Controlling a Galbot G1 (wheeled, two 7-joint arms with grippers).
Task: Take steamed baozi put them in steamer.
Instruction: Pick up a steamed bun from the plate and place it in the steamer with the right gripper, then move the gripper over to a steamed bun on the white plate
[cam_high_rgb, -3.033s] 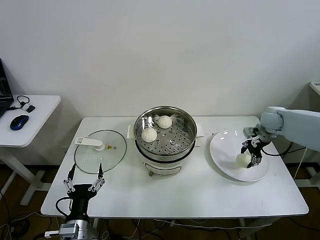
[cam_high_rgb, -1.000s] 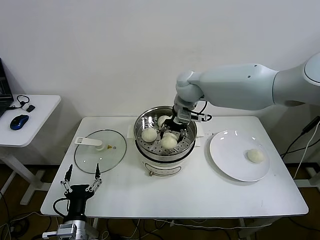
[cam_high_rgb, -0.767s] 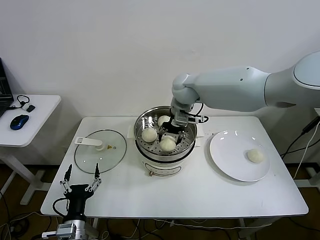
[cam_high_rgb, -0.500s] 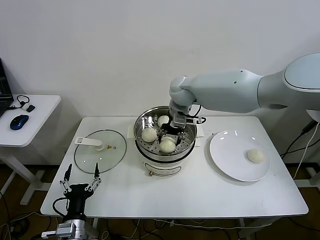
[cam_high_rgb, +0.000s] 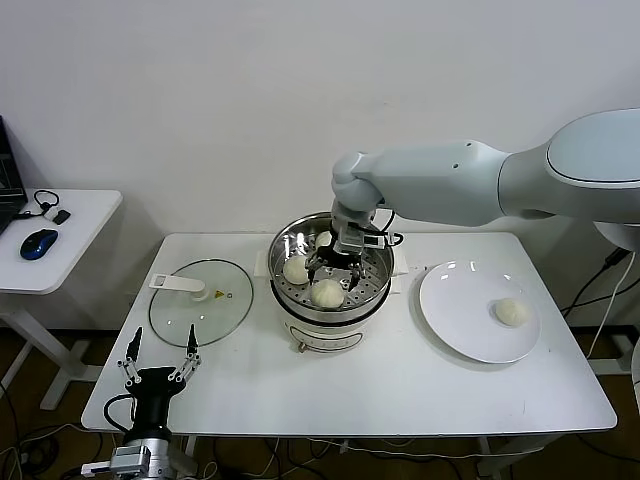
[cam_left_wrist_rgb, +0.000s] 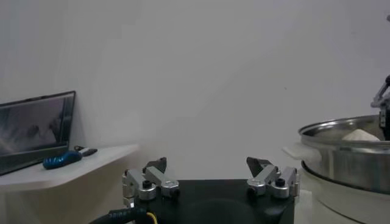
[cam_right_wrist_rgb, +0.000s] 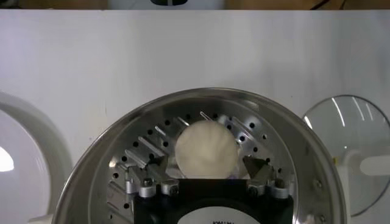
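Observation:
The steamer (cam_high_rgb: 330, 322) stands mid-table. My right gripper (cam_high_rgb: 335, 270) is down inside it, fingers spread on either side of a baozi (cam_high_rgb: 328, 292) that rests on the perforated tray. The right wrist view shows this baozi (cam_right_wrist_rgb: 206, 149) between my open right gripper (cam_right_wrist_rgb: 206, 165) with small gaps on both sides. Another baozi (cam_high_rgb: 296, 268) lies at the steamer's left, and one behind is mostly hidden by the gripper. One baozi (cam_high_rgb: 511, 311) lies on the white plate (cam_high_rgb: 455, 300). My left gripper (cam_high_rgb: 160, 352) is parked open at the table's front left.
The glass lid (cam_high_rgb: 200, 305) with its white handle lies flat left of the steamer. A side table at far left holds a blue mouse (cam_high_rgb: 39, 243). The steamer rim (cam_left_wrist_rgb: 341, 129) shows at the edge of the left wrist view.
My right gripper has moved left into the steamer with the baozi. Its fingers now stand apart from the bun. The left arm has not moved.

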